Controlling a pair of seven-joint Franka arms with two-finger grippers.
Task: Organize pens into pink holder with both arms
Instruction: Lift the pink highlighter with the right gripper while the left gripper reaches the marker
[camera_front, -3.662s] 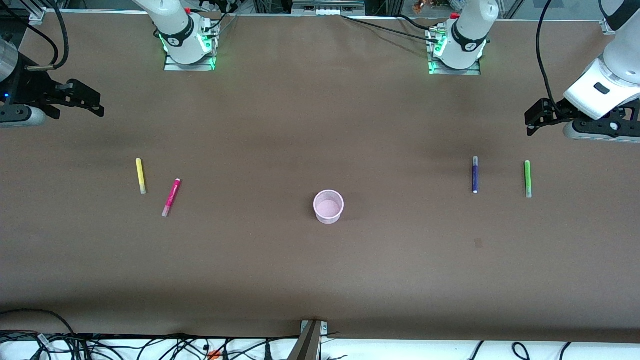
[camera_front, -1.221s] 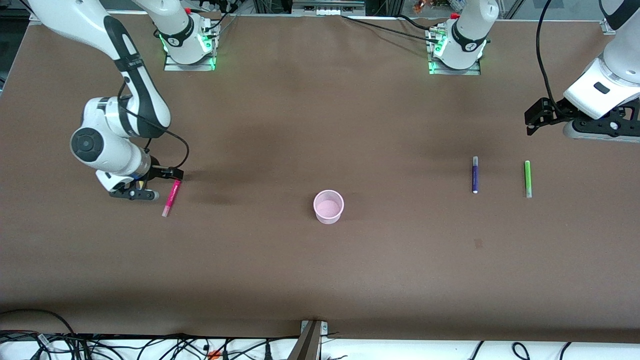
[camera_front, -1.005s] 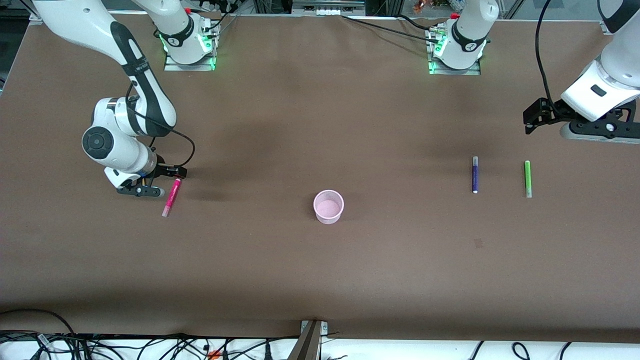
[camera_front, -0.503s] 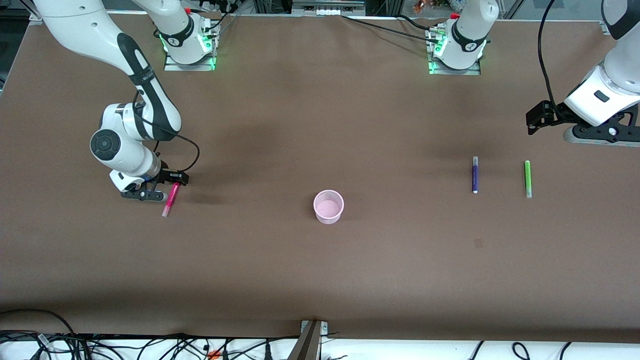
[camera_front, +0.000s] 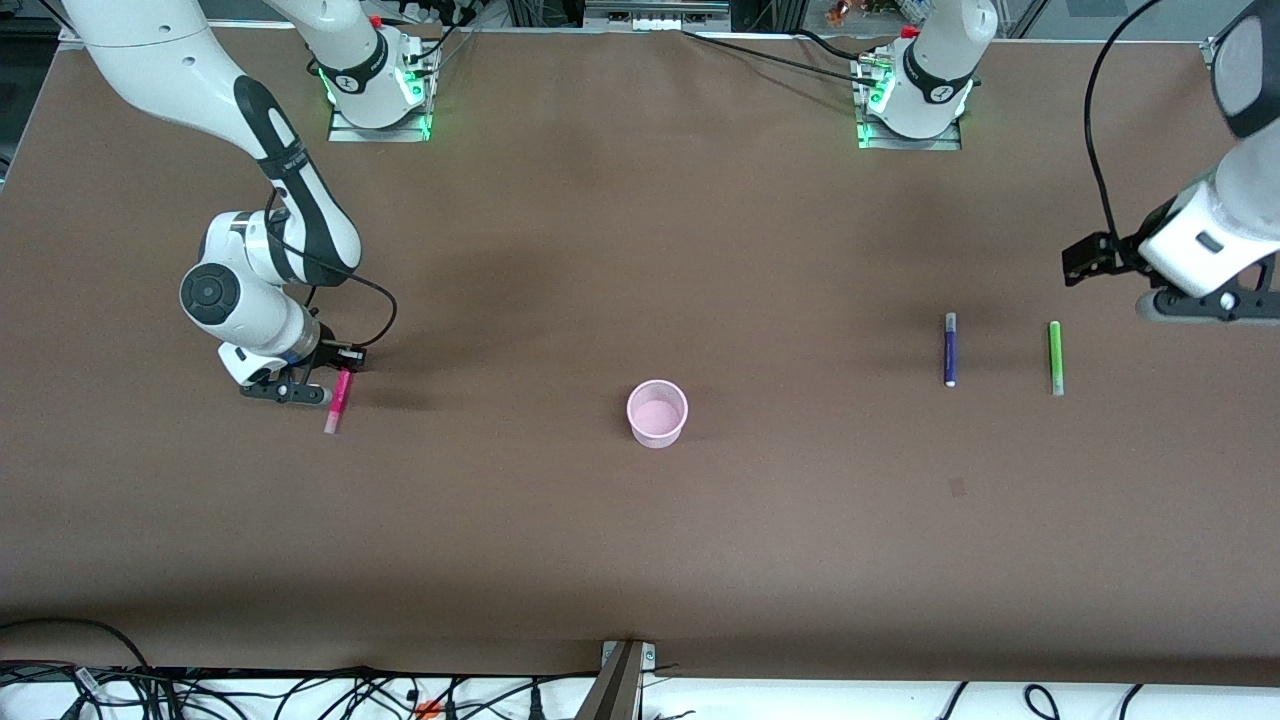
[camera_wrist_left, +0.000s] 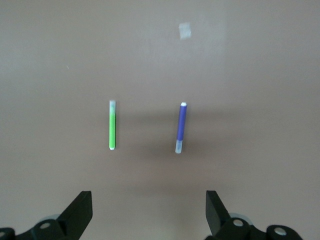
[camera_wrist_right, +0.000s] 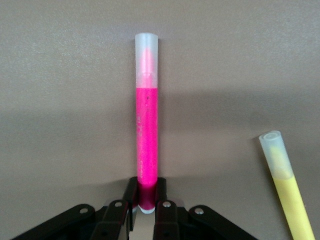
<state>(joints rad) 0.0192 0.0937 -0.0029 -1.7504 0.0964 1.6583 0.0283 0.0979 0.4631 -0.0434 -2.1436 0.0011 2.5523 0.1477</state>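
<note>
At the right arm's end of the table, my right gripper (camera_wrist_right: 145, 207) sat low on the brown table (camera_front: 640, 560), fingers pinched together on the very end of the magenta pen (camera_wrist_right: 147, 145); the pen looked still flat on the surface. Yellow pen (camera_wrist_right: 285, 185) lay just beside it, apart from the fingers, hidden under the arm in the front view.

Risk as I judged it: grip on the pen's end only, so most of the barrel hangs out past the fingers. On lifting it could droop, swivel or slip free. A swinging tip could catch the rim of the pink holder (camera_front: 657, 412), which looked light enough to tip or skate. The holder stood mid-table, well apart from all pens.

Left gripper (camera_wrist_left: 150, 217) hung spread wide near the left arm's end, above and clear of the green pen (camera_front: 1054, 357) and the dark purple pen (camera_front: 949, 349). The two lay parallel and close; a wide-open descent between them might nudge the neighbour
</note>
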